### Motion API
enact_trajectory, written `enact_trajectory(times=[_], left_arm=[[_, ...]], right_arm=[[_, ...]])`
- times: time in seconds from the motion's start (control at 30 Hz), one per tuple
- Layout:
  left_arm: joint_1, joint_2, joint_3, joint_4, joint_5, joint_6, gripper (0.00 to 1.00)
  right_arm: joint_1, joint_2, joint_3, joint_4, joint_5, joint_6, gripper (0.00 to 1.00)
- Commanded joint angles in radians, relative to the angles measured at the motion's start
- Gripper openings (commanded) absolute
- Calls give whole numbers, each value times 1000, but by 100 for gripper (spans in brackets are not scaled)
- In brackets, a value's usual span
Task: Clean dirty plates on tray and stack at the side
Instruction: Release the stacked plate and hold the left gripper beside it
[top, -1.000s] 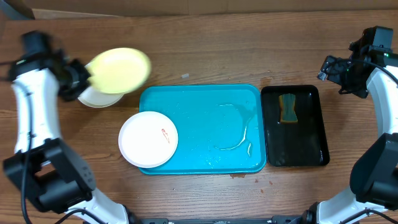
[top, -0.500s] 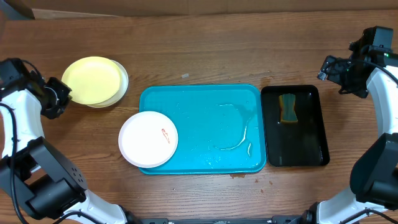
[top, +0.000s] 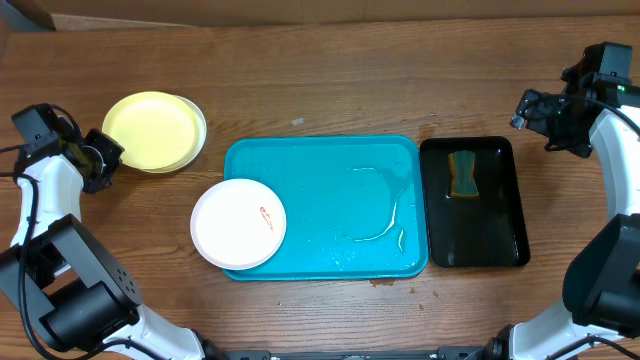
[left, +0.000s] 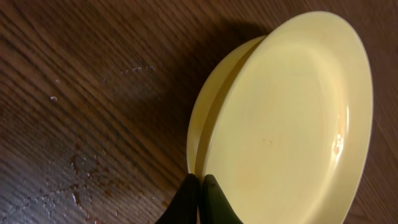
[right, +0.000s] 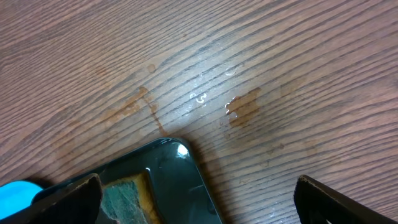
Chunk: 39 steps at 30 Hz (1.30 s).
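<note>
A pale yellow-green plate (top: 152, 130) is held tilted over a white plate (top: 199, 141) on the table left of the turquoise tray (top: 340, 170). Another white plate (top: 238, 223) with a small orange smear lies on the tray's front left corner and overhangs its rim. My left gripper (top: 103, 160) is shut on the yellow plate's rim, its tips at the left rim of the stack. In the left wrist view the shut fingers (left: 200, 186) meet at the rims of the yellow plate (left: 286, 124) and the plate under it (left: 198, 127). My right gripper (top: 536, 108) is open and empty, behind the black tray.
A narrow black tray (top: 500, 240) with a green-yellow sponge (top: 463, 173) stands right of the turquoise tray. The right wrist view shows its corner (right: 186, 168), the sponge (right: 124, 199) and wet stains on the wood. Water streaks lie on the turquoise tray.
The yellow plate, held tilted in my left gripper a second ago, is still held tilted over the white plate. The left gripper has not let go yet and sits shut at the stack's rim. The right arm has not moved.
</note>
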Motion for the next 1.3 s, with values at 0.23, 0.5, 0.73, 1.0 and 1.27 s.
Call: enact_trajectory(times=[0.23, 0.5, 0.73, 1.0, 1.27], left_arm=[[-63, -14, -15, 62, -7, -6, 13], [-74, -15, -14, 45, -45, -14, 53], [-64, -23, -12, -130, 278, 6, 55], [-77, -62, -12, -444, 364, 166, 47], [-90, -140, -13, -616, 163, 204, 45]], right_arm=[[2, -4, 5, 5, -4, 3, 100], [2, -4, 5, 5, -4, 3, 100], [2, -4, 5, 5, -4, 3, 100], [2, -4, 5, 5, -4, 3, 100], [2, -4, 5, 5, -4, 3, 100]])
